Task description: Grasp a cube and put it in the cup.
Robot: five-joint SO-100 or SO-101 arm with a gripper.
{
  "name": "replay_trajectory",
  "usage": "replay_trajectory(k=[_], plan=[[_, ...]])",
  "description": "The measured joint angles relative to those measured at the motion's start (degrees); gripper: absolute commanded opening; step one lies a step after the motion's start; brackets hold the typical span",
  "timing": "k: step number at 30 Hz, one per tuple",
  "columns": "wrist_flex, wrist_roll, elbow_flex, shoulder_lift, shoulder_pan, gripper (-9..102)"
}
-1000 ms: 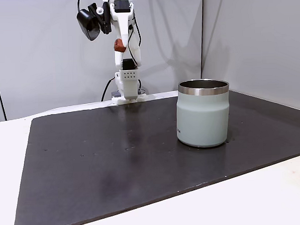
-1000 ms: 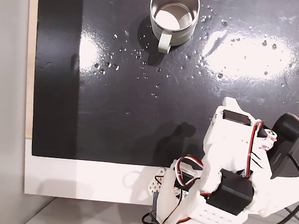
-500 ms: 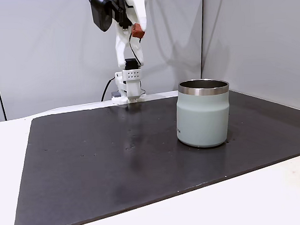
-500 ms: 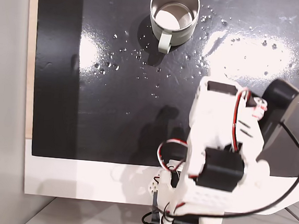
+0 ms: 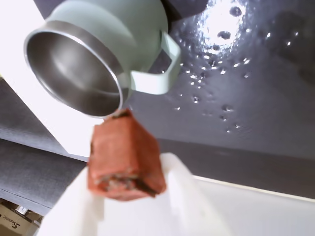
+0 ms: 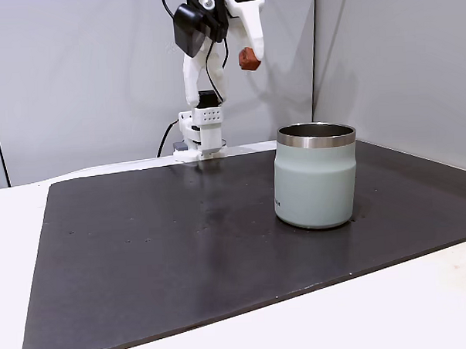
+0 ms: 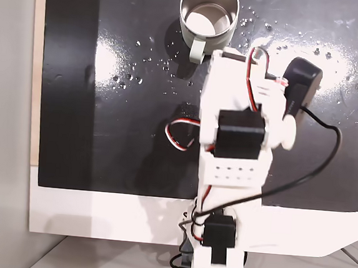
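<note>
Cube [image 5: 125, 157]: this small red-brown block is pinched in the tool, high up in the air, not on the bench.
Tool [image 6: 249, 60]: its 2 fingers are squeezed together on the cube. In the side fixed view it hangs high above the far part of the dark mat, with the arm raised tall.
Arm: in the top-down fixed view it reaches out over the mat toward the cup, and its front end is near the cup's handle.
Cup [image 6: 315, 175]: it is pale green with a shiny metal rim. It stands upright on the dark mat [image 6: 182, 246], and its mouth is open. In the wrist view its mouth [image 5: 74, 69] shows just past the cube, and it has 1 handle on its side.
Step now: the cube is picked up and is being carried to the cup. It is not over the mouth yet, I think.
Next move: bring the cube right above the open mouth, go lower, then let go so it drops inside.
Watch out: the cube could hit the rim and bounce off.
</note>
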Motion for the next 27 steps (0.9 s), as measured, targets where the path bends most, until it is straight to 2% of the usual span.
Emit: replay_trajectory(k=[19, 27], plan=[[-1.6, 3.5, -27.0, -26.0, -2.0, 7], [-3.0, 3.3, -37.0, -34.4, -6.2, 7]])
